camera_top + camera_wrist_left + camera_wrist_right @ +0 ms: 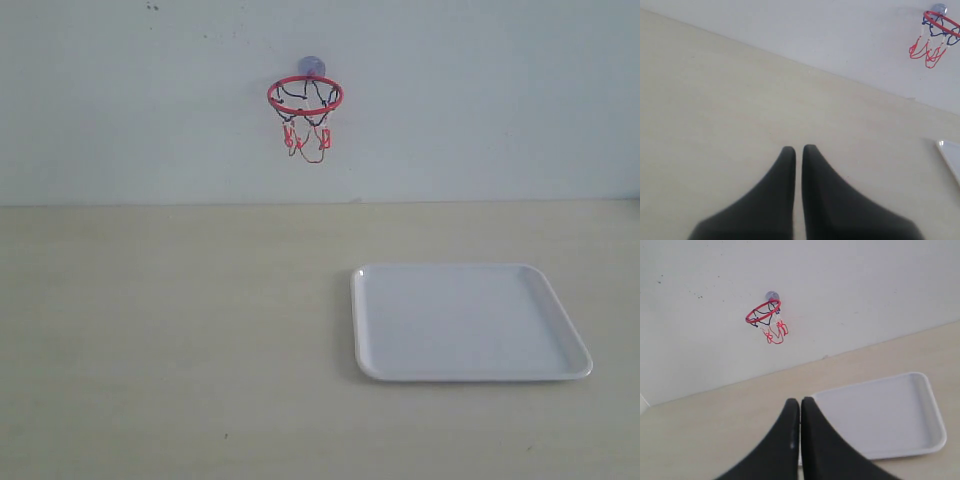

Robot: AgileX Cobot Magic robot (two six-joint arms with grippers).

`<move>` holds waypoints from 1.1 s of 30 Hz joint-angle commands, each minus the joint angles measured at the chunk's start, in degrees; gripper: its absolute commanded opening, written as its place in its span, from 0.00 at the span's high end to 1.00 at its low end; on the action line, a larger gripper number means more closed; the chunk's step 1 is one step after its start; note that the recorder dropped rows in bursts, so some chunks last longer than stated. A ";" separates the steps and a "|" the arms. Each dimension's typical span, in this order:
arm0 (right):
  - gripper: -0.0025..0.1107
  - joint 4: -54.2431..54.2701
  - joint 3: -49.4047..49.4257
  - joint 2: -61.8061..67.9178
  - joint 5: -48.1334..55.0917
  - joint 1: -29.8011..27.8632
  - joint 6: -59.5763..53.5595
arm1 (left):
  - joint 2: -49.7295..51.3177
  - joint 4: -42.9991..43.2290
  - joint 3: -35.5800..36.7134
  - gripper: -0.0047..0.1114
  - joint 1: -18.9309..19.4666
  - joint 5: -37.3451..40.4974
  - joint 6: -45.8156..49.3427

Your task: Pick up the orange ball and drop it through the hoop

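The hoop (305, 96) hangs on the white back wall by its round suction cup, red ring level, red and dark net dangling below. It also shows as the hoop (941, 22) in the left wrist view and the hoop (763, 311) in the right wrist view. The orange ball is out of view in all frames. My left gripper (798, 149) is shut with nothing between its black fingers, above bare table. My right gripper (800, 401) is shut and empty too, near the white tray's corner. Neither arm appears in the exterior view.
A white rectangular tray (368, 352) lies empty on the right half of the beige table (170, 330); the tray (935, 435) fills much of the right wrist view, and its corner (951, 155) shows in the left wrist view. The wall stands behind the table's far edge.
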 commanded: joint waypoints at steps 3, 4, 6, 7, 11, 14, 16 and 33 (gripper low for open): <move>0.98 -16.94 4.12 -0.63 3.73 0.06 7.05 | -0.16 0.00 -0.08 0.92 -0.45 -0.48 0.07; 0.98 -18.53 4.96 -0.63 3.73 0.06 9.79 | -0.16 0.00 -0.08 0.92 -0.45 -0.48 0.07; 0.98 -21.93 6.22 -0.63 3.73 0.06 15.20 | -0.16 0.00 -0.08 0.92 -0.45 -0.48 0.07; 0.98 -23.83 6.69 -0.63 3.58 0.06 17.76 | -0.16 0.00 -0.08 0.92 -0.45 -0.48 0.07; 0.98 -30.98 6.69 -0.63 3.28 0.06 22.52 | -0.16 0.00 -0.08 0.92 -0.45 -0.48 0.07; 0.98 -36.88 6.69 -0.63 3.14 0.06 22.52 | -0.16 0.00 -0.08 0.92 -0.45 -0.48 0.07; 0.98 -39.20 6.69 -0.63 3.14 0.06 22.28 | -0.16 0.00 -0.08 0.92 -0.45 -0.48 0.07; 0.98 -41.15 6.69 -0.63 4.65 0.06 20.82 | -0.16 0.00 -0.08 0.92 -0.45 -0.48 0.07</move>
